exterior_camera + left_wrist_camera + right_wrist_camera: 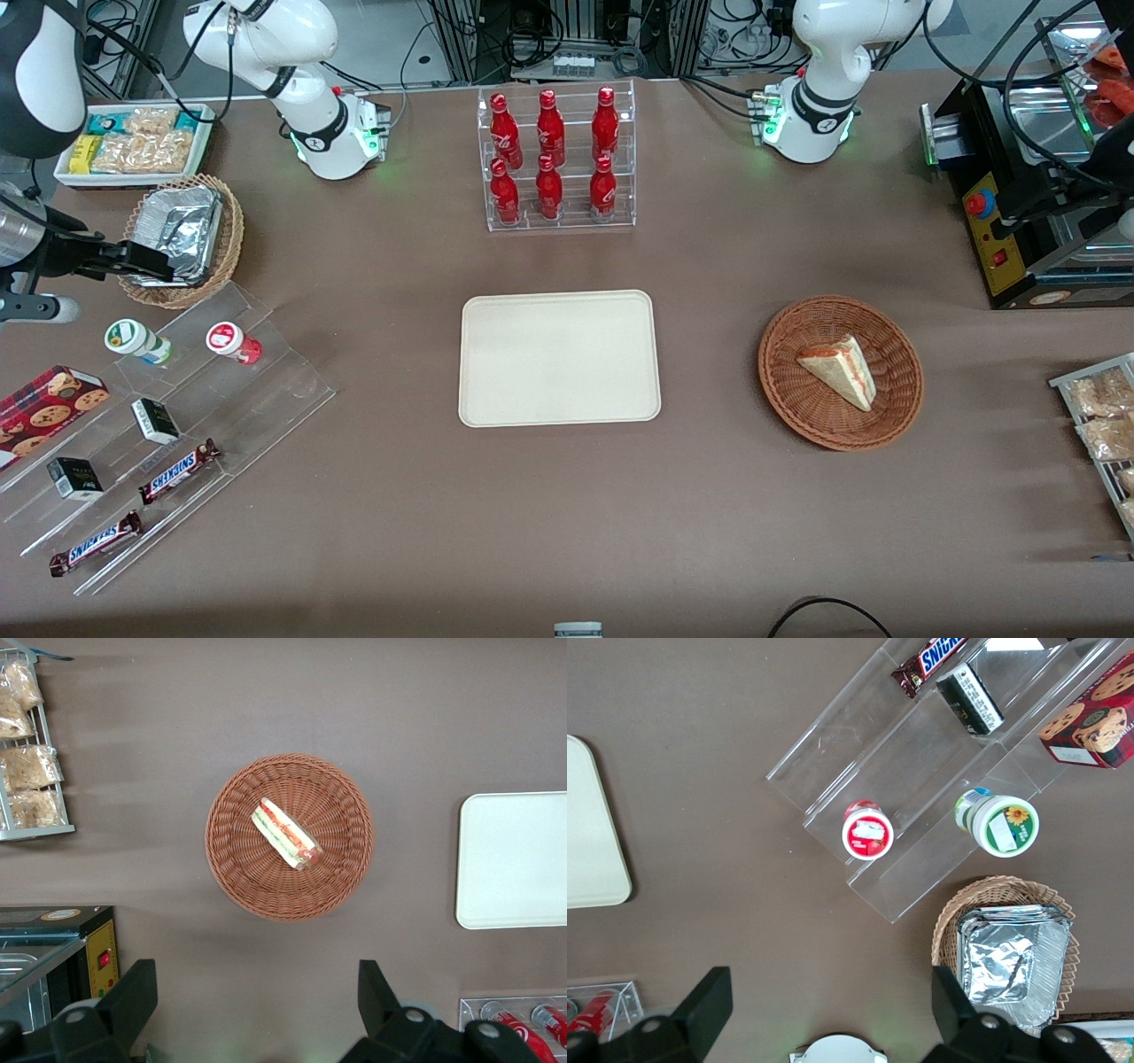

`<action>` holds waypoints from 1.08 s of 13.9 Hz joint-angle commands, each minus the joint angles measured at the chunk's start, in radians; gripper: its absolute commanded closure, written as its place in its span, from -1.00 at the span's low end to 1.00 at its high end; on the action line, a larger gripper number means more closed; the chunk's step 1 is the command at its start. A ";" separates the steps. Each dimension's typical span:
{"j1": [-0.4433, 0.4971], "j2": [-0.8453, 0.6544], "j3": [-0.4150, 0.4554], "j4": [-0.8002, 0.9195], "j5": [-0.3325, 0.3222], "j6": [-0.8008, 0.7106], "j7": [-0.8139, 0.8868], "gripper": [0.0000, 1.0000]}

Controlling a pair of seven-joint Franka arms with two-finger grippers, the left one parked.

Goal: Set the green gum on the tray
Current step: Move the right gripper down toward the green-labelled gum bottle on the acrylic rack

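The green gum [133, 339] is a small white bottle with a green label, lying on the upper step of a clear acrylic stand [221, 390]; it also shows in the right wrist view [1001, 821]. The cream tray [559, 358] lies flat at the table's middle, bare; its edge shows in the right wrist view [589, 833]. My right gripper [142, 260] hangs high over the foil basket's edge, farther from the front camera than the gum. In the right wrist view the gripper [830, 1005] is open wide and holds nothing.
A red-and-white-lidded bottle [229, 339] lies beside the gum on the next step down. Snickers bars [177, 470], small dark boxes and a cookie box [49, 403] are on the stand. A wicker basket with foil trays [182, 235], a cola rack [555, 159] and a sandwich basket [840, 372] stand around.
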 commanded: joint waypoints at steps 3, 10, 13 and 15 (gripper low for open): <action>-0.003 0.010 -0.007 0.018 -0.023 0.015 -0.012 -1.00; -0.062 0.029 -0.027 -0.109 -0.023 0.208 -0.317 -1.00; -0.074 0.029 -0.028 -0.137 -0.066 0.254 -0.480 -1.00; -0.103 0.032 -0.027 -0.166 -0.083 0.303 -0.658 -1.00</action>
